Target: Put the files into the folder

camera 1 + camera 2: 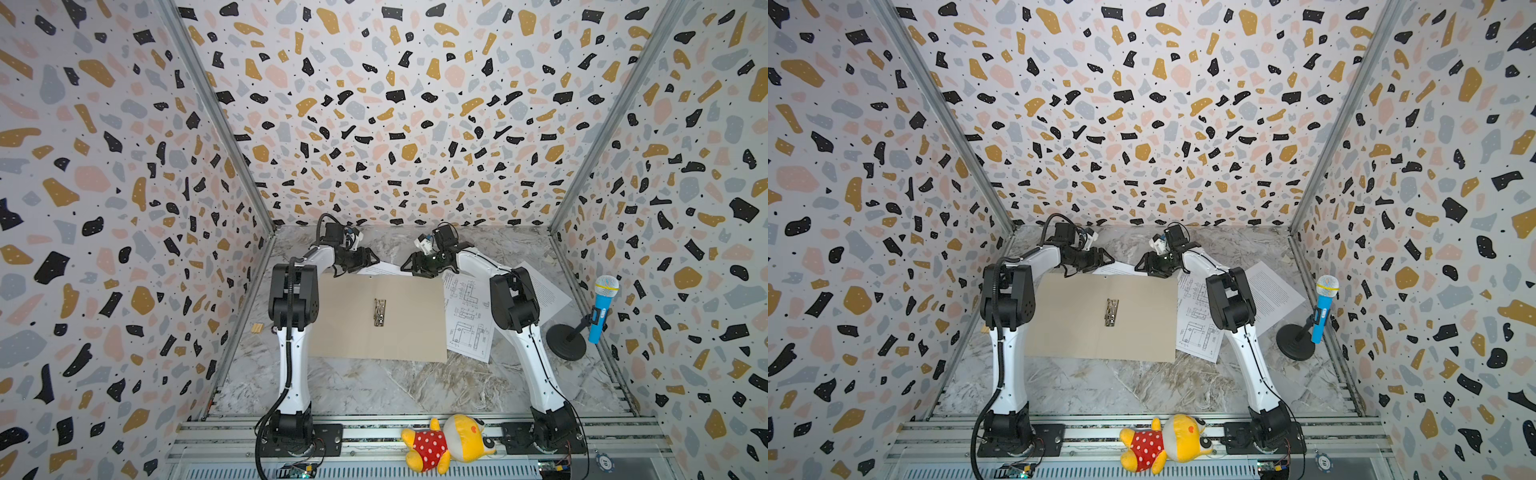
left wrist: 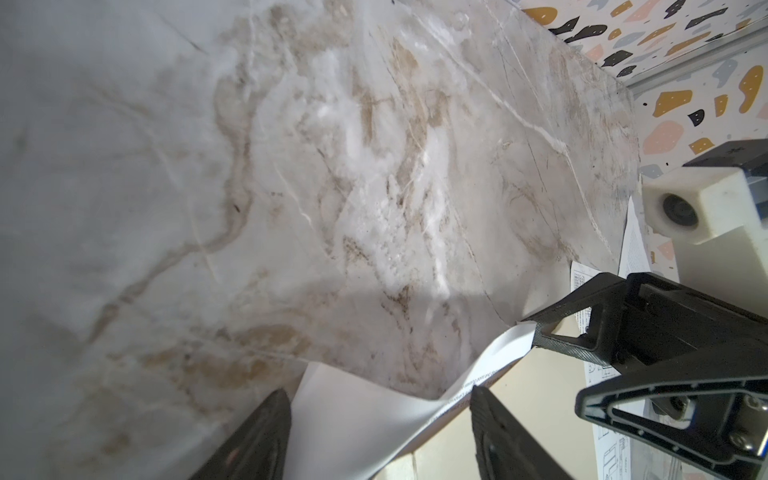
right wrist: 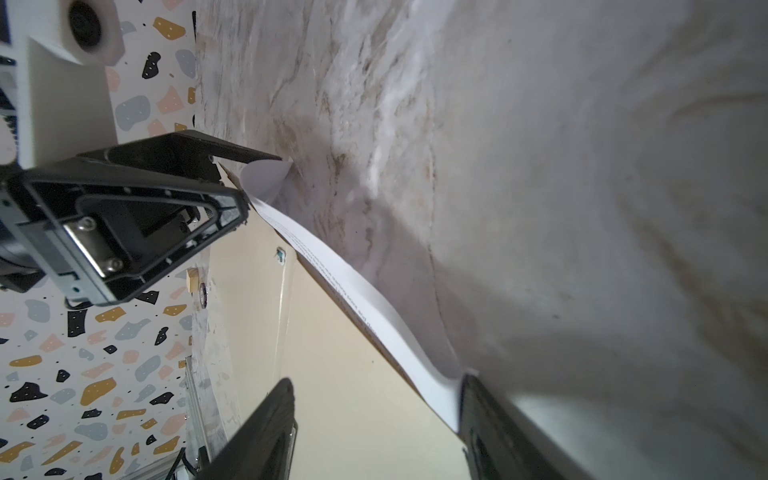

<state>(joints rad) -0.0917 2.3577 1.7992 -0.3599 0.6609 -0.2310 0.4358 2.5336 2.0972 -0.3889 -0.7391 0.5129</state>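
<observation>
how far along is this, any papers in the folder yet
Done: the tan cardboard folder lies open flat, its silver metal clip bare. In hand: left gripper and right gripper, both open, bracket the white printed-text sheet curling at its far edge. Remaining: that sheet, the line-drawing sheet and the second text sheet, both to its right.

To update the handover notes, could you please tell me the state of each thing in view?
folder: open, lying flat
far sheet: buckled at the folder's far edge, between the claws
drawing sheet: flat, right of the folder
right sheet: flat, farther right
left claw: open, astride the far sheet
right claw: open, touching that sheet
mic: upright
toy: lying down
</observation>
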